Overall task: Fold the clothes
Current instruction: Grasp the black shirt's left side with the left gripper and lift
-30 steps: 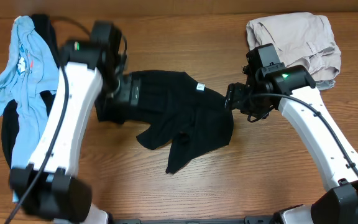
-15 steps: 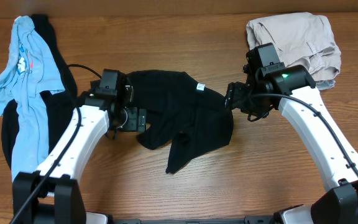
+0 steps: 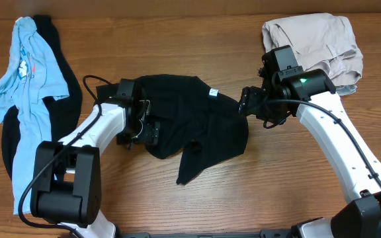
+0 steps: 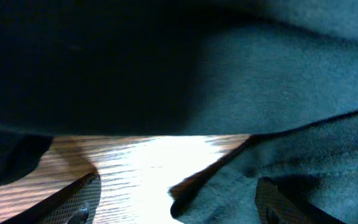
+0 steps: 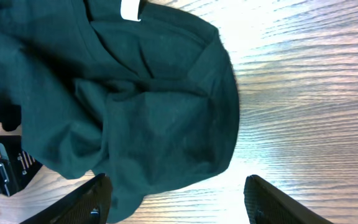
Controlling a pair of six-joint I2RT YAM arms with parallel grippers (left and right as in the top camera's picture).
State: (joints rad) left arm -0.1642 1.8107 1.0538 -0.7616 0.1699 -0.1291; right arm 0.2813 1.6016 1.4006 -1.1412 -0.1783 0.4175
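Wooden table (image 3: 177, 211), black shirt (image 3: 184, 112), unreadable white tag (image 3: 212, 92)

Black shirt (image 3: 190, 119): bare table (image 3: 177, 211) nearside, passable. Left gripper (image 3: 151, 130) crowds its left edge, right gripper (image 3: 243, 105) its right; beige pile (image 3: 316, 39) beyond-right.

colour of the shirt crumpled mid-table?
The shirt is black, with a small white tag; clearest in the overhead view.

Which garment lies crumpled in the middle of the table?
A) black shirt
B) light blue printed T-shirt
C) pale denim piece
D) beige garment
A: the black shirt is crumpled at centre; the light blue T-shirt lies far left, the beige garment top right.
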